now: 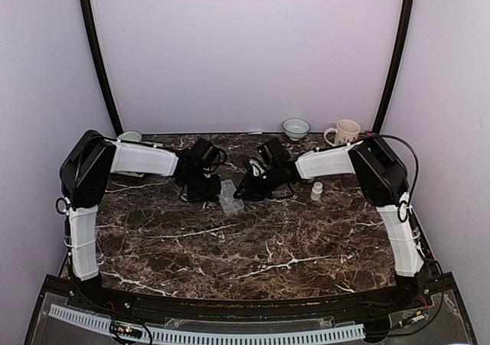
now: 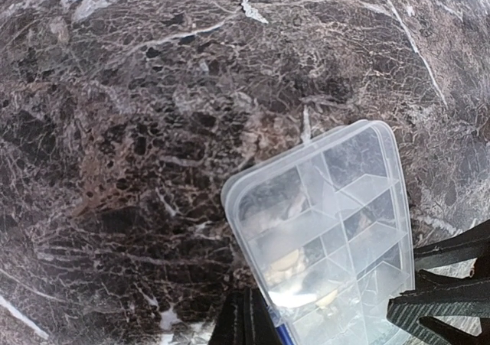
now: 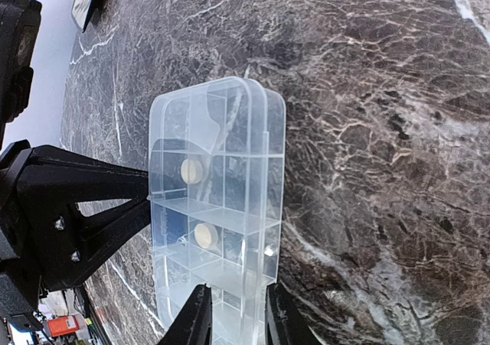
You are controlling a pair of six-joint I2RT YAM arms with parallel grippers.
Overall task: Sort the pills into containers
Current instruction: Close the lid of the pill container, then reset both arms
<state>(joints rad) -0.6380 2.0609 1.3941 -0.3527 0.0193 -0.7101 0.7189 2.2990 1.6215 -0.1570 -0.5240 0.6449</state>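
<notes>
Where the two arms meet over the middle of the dark brown marble table (image 1: pixel 230 253), the flat clear plastic rectangular organiser box (image 3: pixel 218 146) is between them. The right gripper (image 3: pixel 239 295) pinches its right long side between both fingers. The left gripper (image 2: pixel 246 299) is pressed together at the box's edge. Two round pale tablets (image 3: pixel 191 170) lie in separate compartments.
</notes>
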